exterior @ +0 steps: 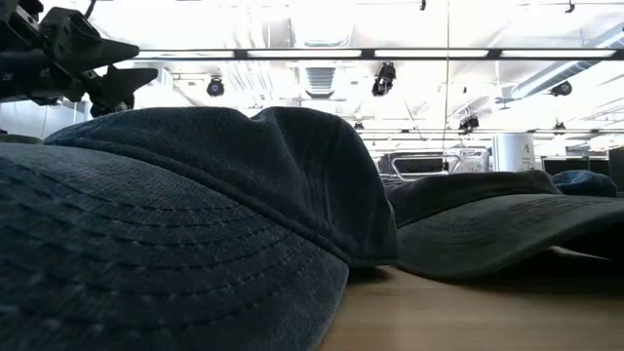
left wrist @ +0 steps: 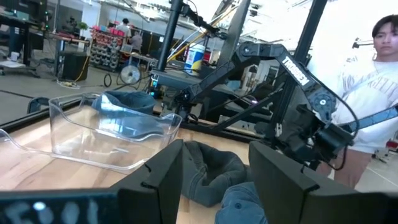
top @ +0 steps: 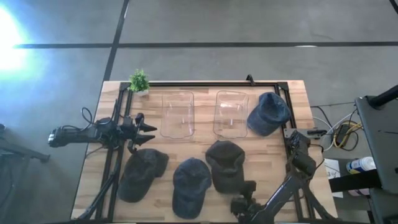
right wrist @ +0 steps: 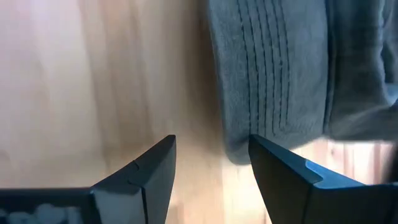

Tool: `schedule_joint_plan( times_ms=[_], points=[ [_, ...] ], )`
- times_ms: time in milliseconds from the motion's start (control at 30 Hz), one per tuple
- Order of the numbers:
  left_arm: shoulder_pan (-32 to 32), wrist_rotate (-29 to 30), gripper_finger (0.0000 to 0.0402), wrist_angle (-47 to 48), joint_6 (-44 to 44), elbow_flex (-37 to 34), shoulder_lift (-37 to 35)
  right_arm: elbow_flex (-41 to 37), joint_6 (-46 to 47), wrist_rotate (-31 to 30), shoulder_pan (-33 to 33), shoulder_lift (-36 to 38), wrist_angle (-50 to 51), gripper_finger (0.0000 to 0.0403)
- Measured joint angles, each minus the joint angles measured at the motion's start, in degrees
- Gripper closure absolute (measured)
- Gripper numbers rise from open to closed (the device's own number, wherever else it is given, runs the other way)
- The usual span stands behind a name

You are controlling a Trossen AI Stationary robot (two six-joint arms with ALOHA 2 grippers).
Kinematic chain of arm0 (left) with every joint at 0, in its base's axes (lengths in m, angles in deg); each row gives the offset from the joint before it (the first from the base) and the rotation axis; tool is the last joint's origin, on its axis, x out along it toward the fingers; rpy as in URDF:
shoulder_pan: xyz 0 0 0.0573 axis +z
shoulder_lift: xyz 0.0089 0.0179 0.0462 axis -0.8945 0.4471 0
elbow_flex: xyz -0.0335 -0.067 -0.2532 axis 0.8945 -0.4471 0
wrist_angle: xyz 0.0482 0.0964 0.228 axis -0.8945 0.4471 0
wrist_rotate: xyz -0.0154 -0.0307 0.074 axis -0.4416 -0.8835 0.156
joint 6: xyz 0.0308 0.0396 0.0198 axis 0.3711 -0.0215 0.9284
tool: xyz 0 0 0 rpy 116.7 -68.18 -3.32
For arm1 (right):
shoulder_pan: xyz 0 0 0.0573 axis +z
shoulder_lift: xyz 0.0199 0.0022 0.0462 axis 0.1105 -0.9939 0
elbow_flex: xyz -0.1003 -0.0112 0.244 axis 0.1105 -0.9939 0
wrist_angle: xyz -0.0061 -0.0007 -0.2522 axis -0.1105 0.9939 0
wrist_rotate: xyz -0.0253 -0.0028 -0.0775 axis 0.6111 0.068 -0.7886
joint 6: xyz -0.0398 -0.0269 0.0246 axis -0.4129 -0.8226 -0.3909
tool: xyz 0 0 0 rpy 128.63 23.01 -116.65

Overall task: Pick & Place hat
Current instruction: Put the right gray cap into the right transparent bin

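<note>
The wooden surface (top: 205, 149) is carrying four dark hats, two clear trays and a small plant. Three hats are lying in a row along the near side: the left hat (top: 140, 173), the middle hat (top: 190, 185) and the right hat (top: 225, 163), the last two touching. The fourth hat (top: 268, 112) is sitting at the far right, just beside the right clear tray (top: 231, 113); the left clear tray (top: 178, 114) is standing next to it. The green plant (top: 139, 81) is resting at the far left corner. The left claw (top: 148, 127) is hovering beside the left tray, above the left hat, fingers partly open and holding nothing. The right claw (right wrist: 211, 168) is hanging low over the near edge, fingers parted and empty, just beside the right hat's brim (right wrist: 273, 74). In the left wrist view a person (left wrist: 367, 93) is standing beyond the surface.
</note>
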Motion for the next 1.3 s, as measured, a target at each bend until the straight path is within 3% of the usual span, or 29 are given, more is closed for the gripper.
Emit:
schedule_joint_plan(
  times_ms=[200,500,733,867,1033,1167,1300],
  points=[
    [0.0,0.0,0.0226,0.2,0.0,0.0,0.0,3.7,-1.3,-9.1,-0.4,-2.6,0.9,0.0204],
    [0.0,0.2,0.0226,0.3,1.9,-0.1,0.1,1.9,-0.3,-13.7,-3.2,-6.3,2.8,0.0204],
    [0.0,0.2,0.0226,0.4,1.9,-0.1,0.6,0.8,10.4,-19.9,-5.3,-5.8,15.0,0.0204],
    [0.0,0.2,0.0226,0.4,1.9,-0.1,1.1,0.3,7.4,-24.9,-6.3,-5.6,15.0,0.0204],
    [0.0,0.1,0.0226,0.4,1.9,-0.1,1.6,0.4,6.9,-26.2,-8.5,-5.3,15.0,0.0207],
    [0.0,0.1,0.0226,0.4,1.2,-0.1,1.7,0.6,7.7,-23.8,-10.5,-3.6,15.3,0.0241],
    [0.0,0.0,0.0226,0.4,0.3,-0.1,1.7,0.3,10.9,-22.9,-11.7,1.6,15.3,0.0322]
  ],
)
